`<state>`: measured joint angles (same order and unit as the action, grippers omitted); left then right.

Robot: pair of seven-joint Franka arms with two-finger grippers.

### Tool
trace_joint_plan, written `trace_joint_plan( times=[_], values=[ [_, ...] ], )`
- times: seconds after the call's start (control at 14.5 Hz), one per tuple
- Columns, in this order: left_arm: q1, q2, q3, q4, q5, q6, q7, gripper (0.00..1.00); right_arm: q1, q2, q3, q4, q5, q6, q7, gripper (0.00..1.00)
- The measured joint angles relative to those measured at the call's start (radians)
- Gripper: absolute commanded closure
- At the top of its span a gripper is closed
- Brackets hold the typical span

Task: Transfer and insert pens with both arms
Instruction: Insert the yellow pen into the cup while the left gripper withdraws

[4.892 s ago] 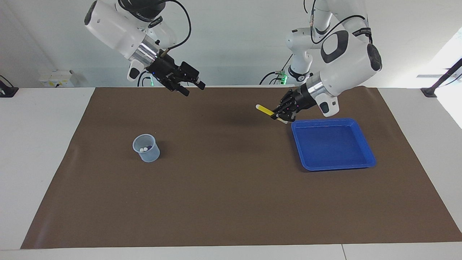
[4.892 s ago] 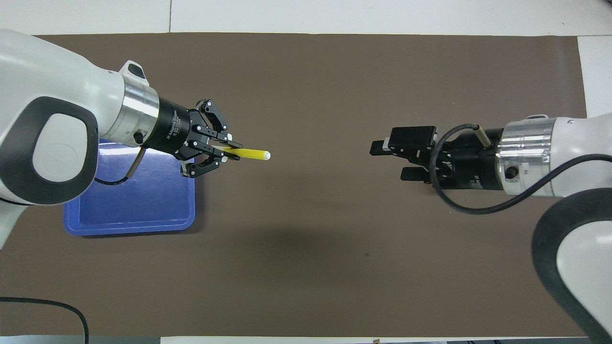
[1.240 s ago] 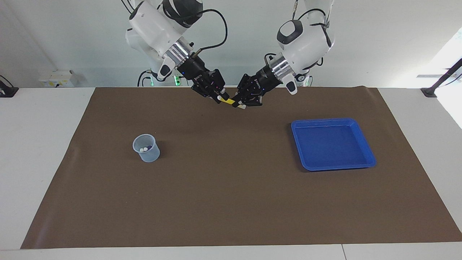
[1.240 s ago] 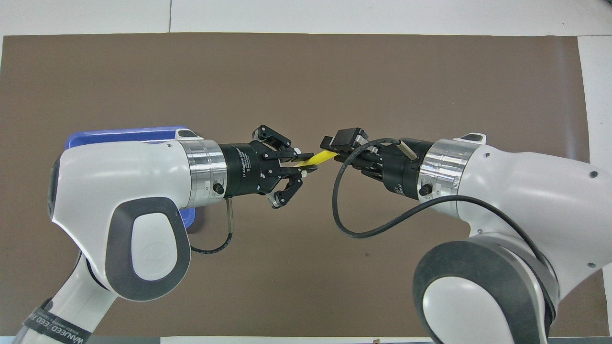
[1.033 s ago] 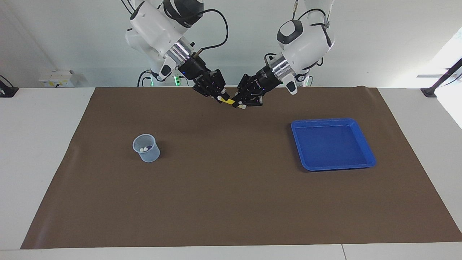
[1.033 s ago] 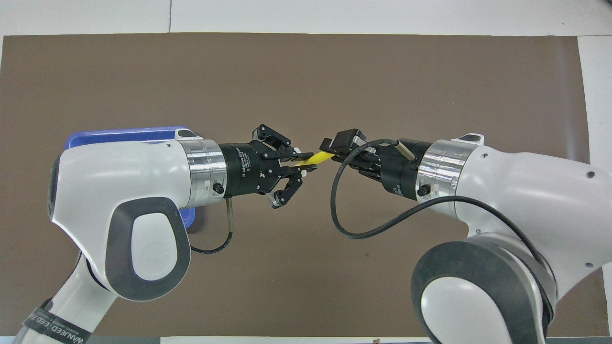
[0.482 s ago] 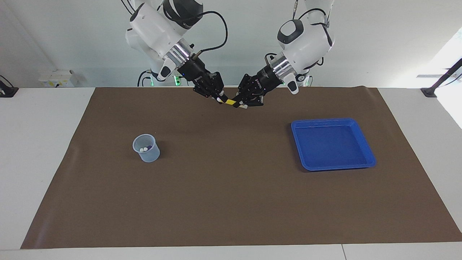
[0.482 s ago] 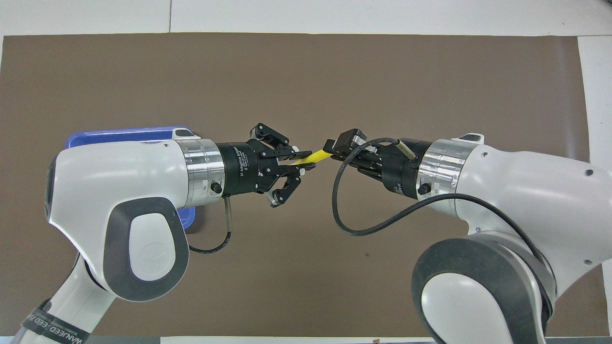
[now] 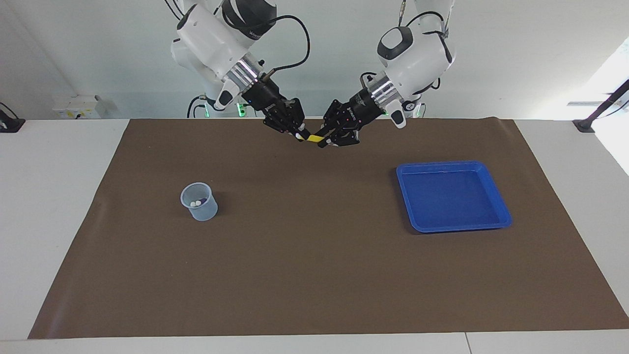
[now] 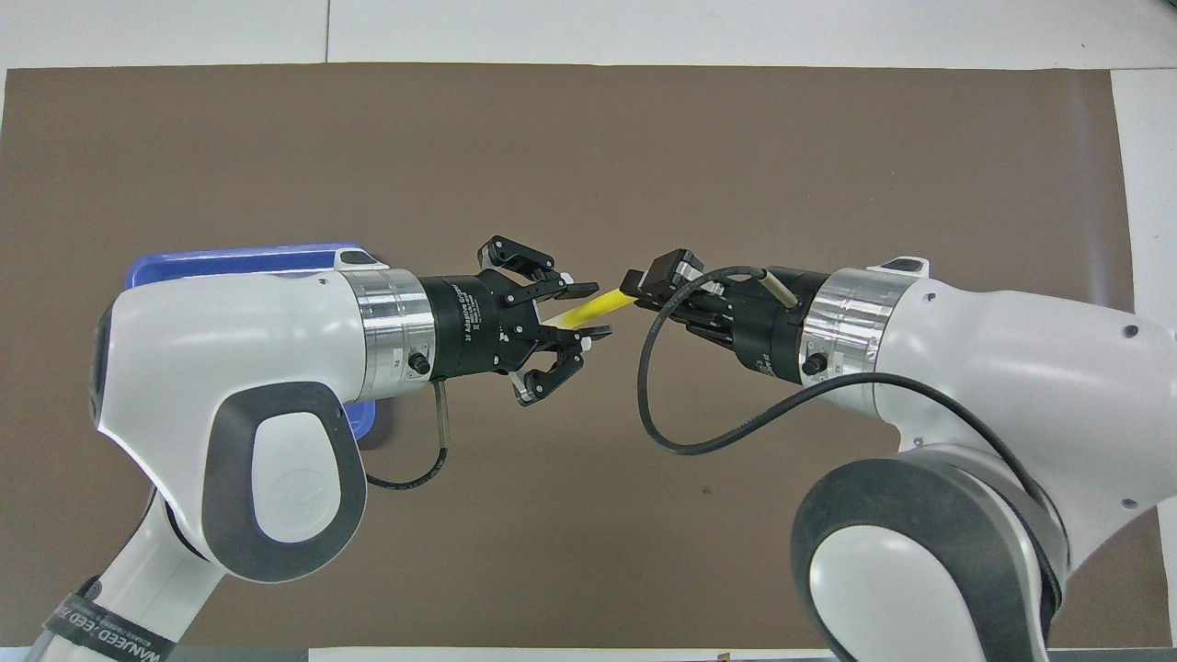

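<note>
Yellow pen (image 10: 598, 307) is pinched at one end by the right gripper (image 10: 636, 292), above the brown mat (image 9: 314, 255). Its other end lies between the parted fingers of the left gripper (image 10: 588, 313). Toward the right arm's end of the mat, pale-capped pens are seen in a clear cup (image 9: 200, 202); toward the left arm's end, a blue tray (image 9: 496, 196) is placed.

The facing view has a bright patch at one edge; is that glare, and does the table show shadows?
Facing view: daylight washes out the table edge at the left arm's end; soft shadows lie beside the cup and tray. Overhead view: even light, with a faint shadow on the mat under the arms.
</note>
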<state>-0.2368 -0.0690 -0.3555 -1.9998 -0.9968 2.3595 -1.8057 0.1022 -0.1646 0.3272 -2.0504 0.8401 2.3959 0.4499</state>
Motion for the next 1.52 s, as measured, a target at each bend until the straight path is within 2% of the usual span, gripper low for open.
trace_joint_plan(
  times=[0.21, 0.34, 0.55, 0.76, 0.9, 1.17, 1.52],
  values=[
    [0.003, 0.000, 0.005, 0.000, 0.000, 0.000, 0.000, 0.00, -0.021, 0.000, -0.005, 0.001, -0.003, -0.069, -0.114, 1.00],
    [0.027, 0.000, 0.010, -0.001, 0.000, 0.000, 0.007, 0.00, -0.101, -0.002, -0.010, 0.009, -0.062, -0.183, -0.279, 1.00],
    [0.085, 0.000, 0.015, -0.002, 0.000, -0.001, 0.051, 0.00, -0.234, -0.001, -0.020, 0.021, -0.342, -0.333, -0.513, 1.00],
    [0.132, 0.000, 0.016, -0.008, 0.014, -0.003, 0.114, 0.00, -0.301, 0.007, -0.022, 0.021, -0.592, -0.363, -0.761, 1.00],
    [0.153, 0.000, 0.016, -0.012, 0.039, -0.004, 0.146, 0.00, -0.316, 0.025, -0.022, 0.021, -0.710, -0.361, -0.847, 1.00],
    [0.210, 0.000, 0.017, -0.015, 0.068, -0.060, 0.290, 0.00, -0.342, 0.076, -0.021, 0.021, -0.750, -0.331, -0.875, 1.00],
    [0.276, 0.000, 0.019, -0.016, 0.237, -0.223, 0.529, 0.00, -0.348, 0.150, -0.018, 0.018, -0.750, -0.254, -0.879, 1.00]
  ],
)
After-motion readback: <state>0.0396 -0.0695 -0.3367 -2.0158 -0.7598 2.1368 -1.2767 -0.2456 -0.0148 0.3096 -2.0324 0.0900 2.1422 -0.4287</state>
